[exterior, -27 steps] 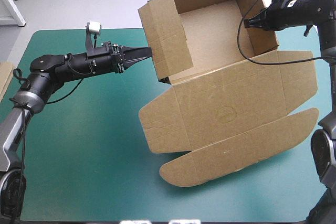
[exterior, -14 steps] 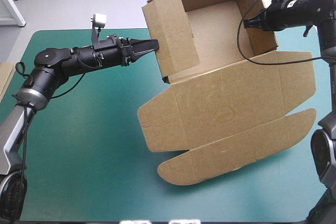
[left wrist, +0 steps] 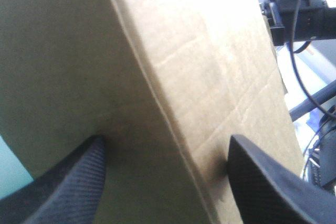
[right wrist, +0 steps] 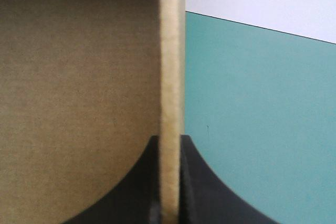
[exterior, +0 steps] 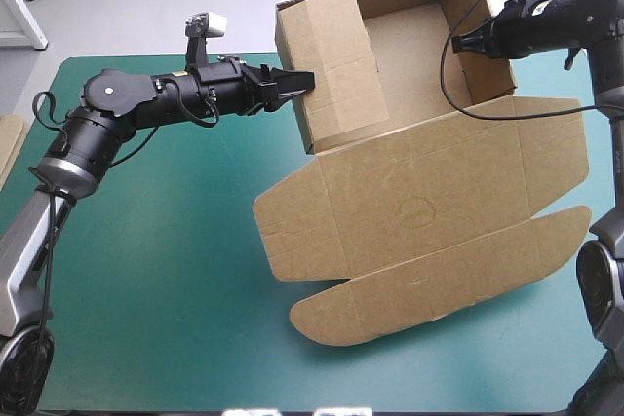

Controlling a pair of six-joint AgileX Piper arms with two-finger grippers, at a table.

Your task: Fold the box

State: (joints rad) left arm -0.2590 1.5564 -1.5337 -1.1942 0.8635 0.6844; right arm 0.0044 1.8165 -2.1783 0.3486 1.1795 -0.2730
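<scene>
Teal-green table (exterior: 146, 289): left fingers (left wrist: 68, 182), spread, advanced; box (exterior: 429, 211) wall pushed farther inward.

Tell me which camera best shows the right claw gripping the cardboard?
The right wrist view: the right gripper pinches the box wall, seen edge-on between its fingers. The high view shows the gripper at that wall, grip unclear. The left wrist view only glimpses its wrist far off.
</scene>
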